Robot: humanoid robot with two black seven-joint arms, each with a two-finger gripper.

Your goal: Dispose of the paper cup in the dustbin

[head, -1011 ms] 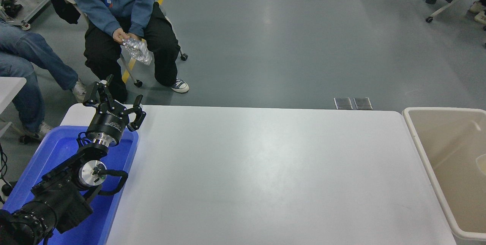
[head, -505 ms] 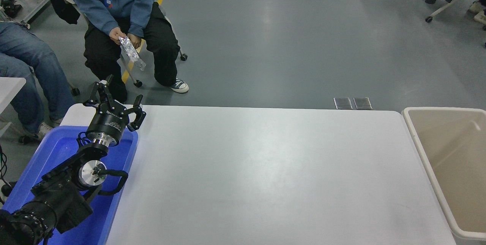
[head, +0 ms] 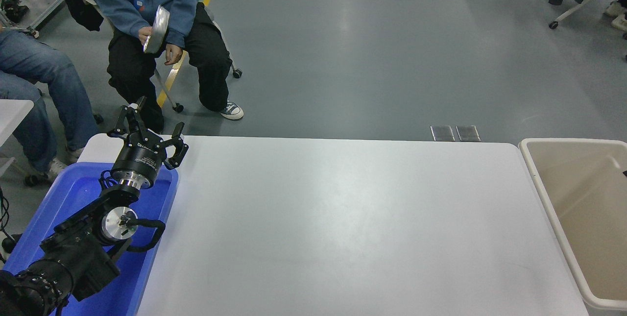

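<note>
The beige dustbin (head: 578,198) stands at the table's right end, its rim level with the tabletop. The paper cup is out of view: it shows neither on the table nor in the visible part of the bin. My left gripper (head: 154,122) is open and empty, parked at the far left over the blue tub. The right gripper is out of view. Only a tiny dark tip (head: 625,173) shows at the picture's right edge over the bin.
A bright blue plastic tub (head: 156,228) lies under my left arm at the table's left end. The white table (head: 343,223) spans the middle. A seated person (head: 161,7) beyond the far left corner holds a crinkled silvery wrapper; another person's legs show at the left edge.
The cream curved shape seen one second ago inside the bin at the right edge is gone from view. The seated person has lifted the wrapper upward. My left arm has not moved.
</note>
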